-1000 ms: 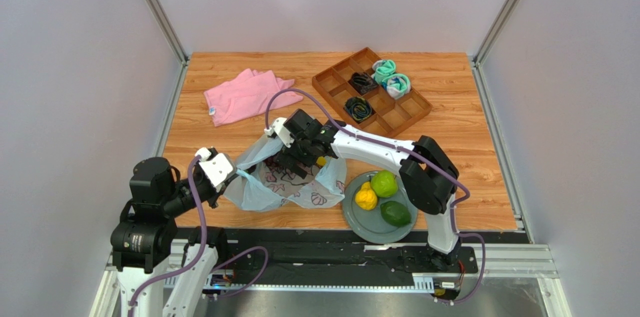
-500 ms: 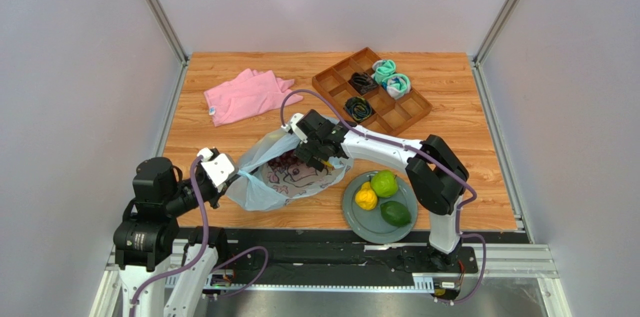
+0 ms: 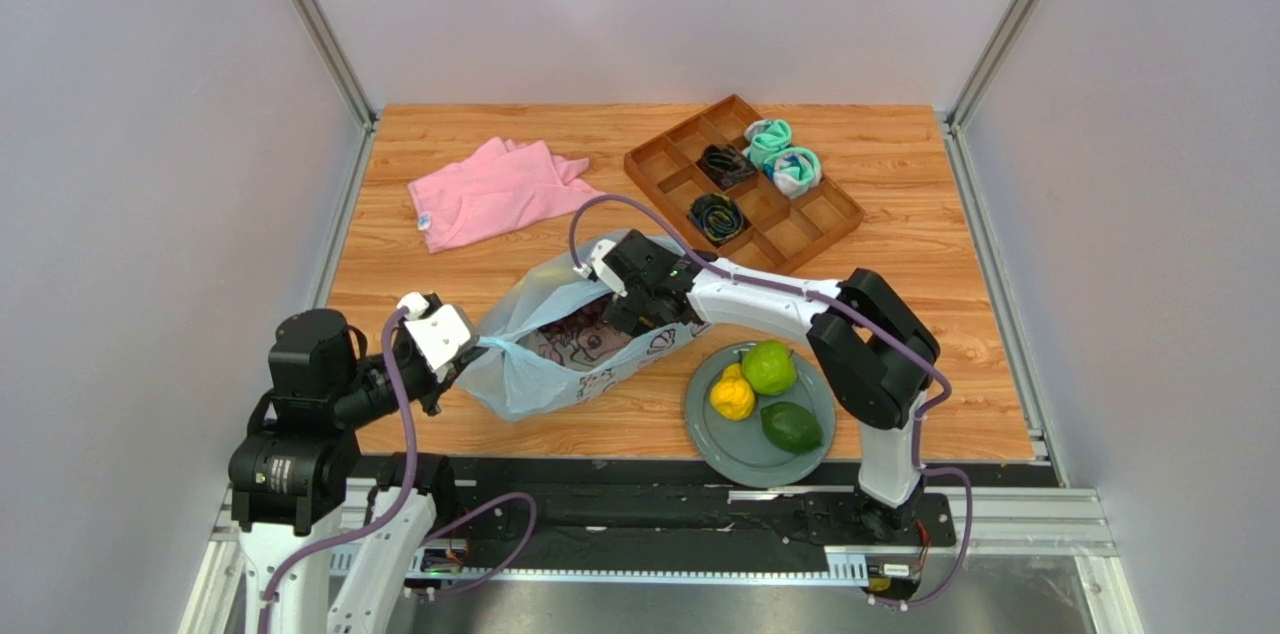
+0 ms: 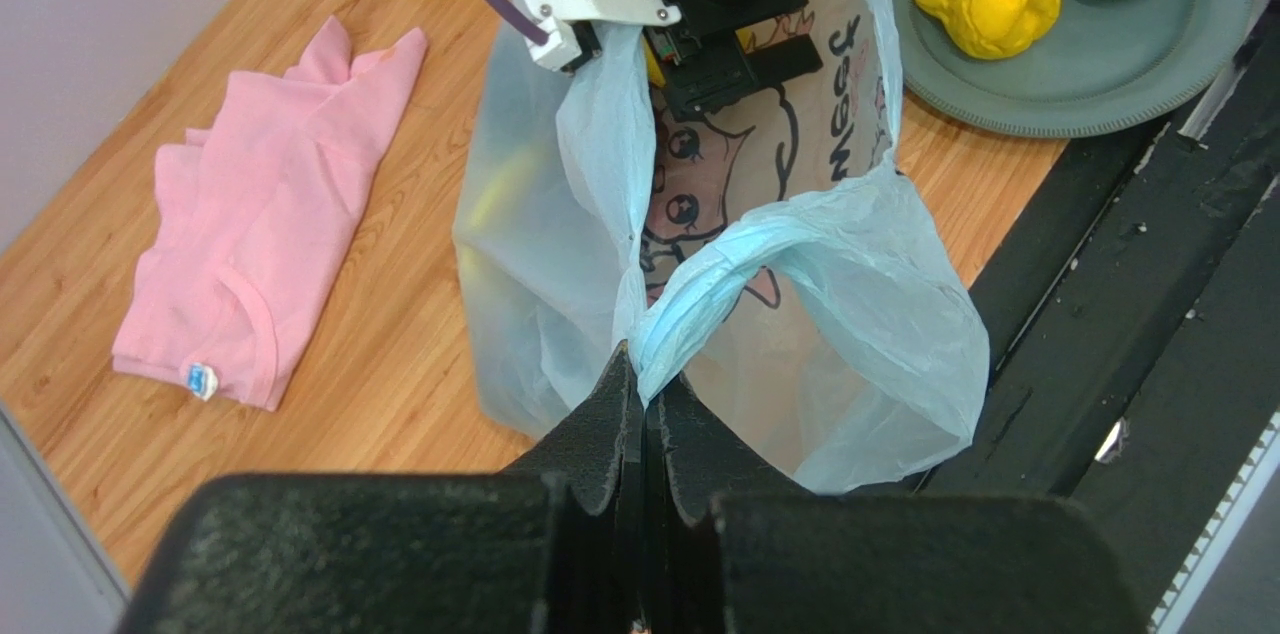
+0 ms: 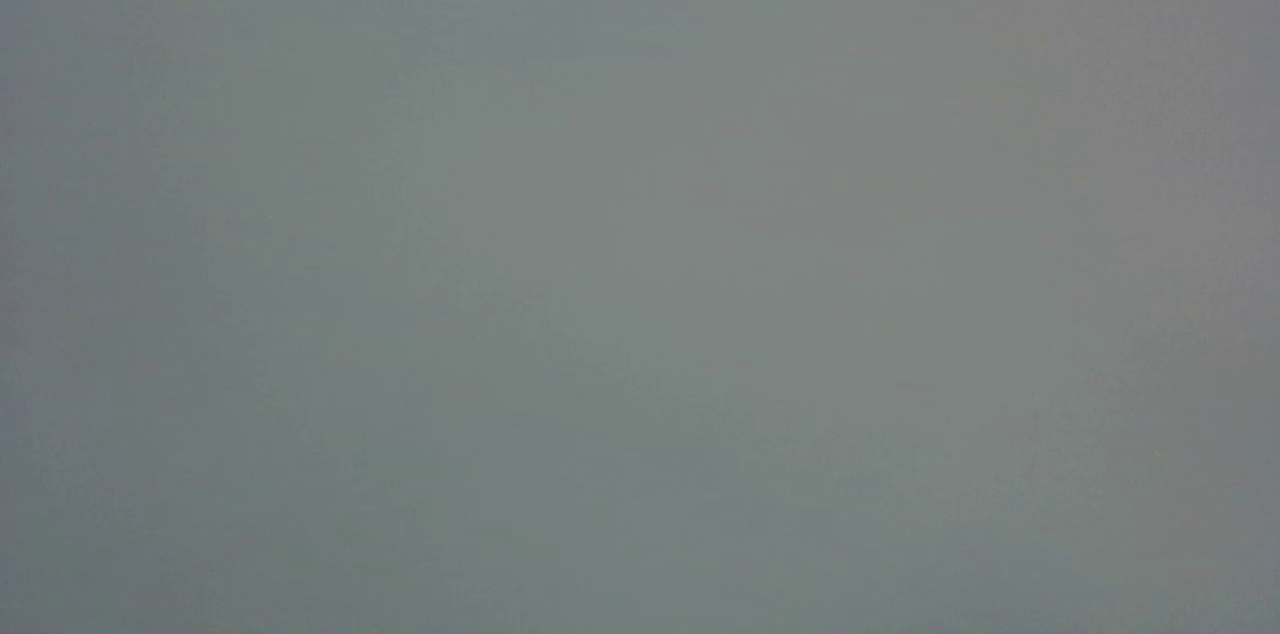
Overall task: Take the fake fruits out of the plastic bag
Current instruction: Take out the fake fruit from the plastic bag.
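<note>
Three fake fruits (image 4: 995, 0) (lime-green apple (image 3: 769, 366), yellow lemon (image 3: 732, 394), dark green avocado (image 3: 790, 427)) on grey round plate (image 3: 721, 442) right of pale-blue plastic bag (image 3: 519, 379). Left gripper (image 4: 646, 397) pinches bag handle (image 4: 721, 289); right gripper (image 3: 622, 313) wide inside bag mouth, tips hidden. Right wrist view blank grey.

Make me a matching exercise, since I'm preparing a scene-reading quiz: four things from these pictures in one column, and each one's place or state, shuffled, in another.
Things:
1. pink cloth
2. yellow lemon
3. teal socks
4. left tool

Place or state:
A. on the grey plate
B. in the wooden tray
C. shut on a handle of the plastic bag
D. lying directly on the table

Pairs: 1-D, 2-A, 3-B, 4-C
</note>
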Motion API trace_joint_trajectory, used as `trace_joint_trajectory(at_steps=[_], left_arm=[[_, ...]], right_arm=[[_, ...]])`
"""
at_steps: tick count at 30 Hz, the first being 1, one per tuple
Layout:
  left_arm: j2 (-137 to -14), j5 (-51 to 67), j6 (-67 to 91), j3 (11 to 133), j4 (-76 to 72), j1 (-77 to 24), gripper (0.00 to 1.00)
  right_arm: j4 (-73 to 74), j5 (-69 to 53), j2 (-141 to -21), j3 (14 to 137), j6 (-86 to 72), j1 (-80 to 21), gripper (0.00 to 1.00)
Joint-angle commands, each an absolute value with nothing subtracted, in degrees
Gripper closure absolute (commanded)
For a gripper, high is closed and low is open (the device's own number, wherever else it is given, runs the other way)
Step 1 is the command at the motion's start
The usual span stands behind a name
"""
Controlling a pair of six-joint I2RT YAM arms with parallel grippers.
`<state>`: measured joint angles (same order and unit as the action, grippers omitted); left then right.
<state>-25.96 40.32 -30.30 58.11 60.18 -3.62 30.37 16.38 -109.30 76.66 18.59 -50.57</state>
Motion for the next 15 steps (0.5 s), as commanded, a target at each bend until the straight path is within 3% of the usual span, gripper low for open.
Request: trace_joint_trajectory(at_steps=[1,8,13,15], left_arm=[[-26.8,42.0,-30.4,58.7,58.5,-3.3,1.0],[-26.6,42.5,-29.7,58.6,58.5,-3.3,1.0],[-26.5,42.9,-29.4,58.4,58.6,-3.3,1.0],[-26.5,42.9,-29.5,58.4,58.6,-3.3,1.0]], right_arm=[[24.5,16.4,-109.5,78.6,19.2,-48.3,0.07],[23.4,16.0,-113.0,84.4,18.5,-47.1,0.17],[26.4,9.4,-113.5,87.2,18.5,-47.2,0.63],[26.5,9.3,-113.3,87.5,18.4,-47.2,0.71]])
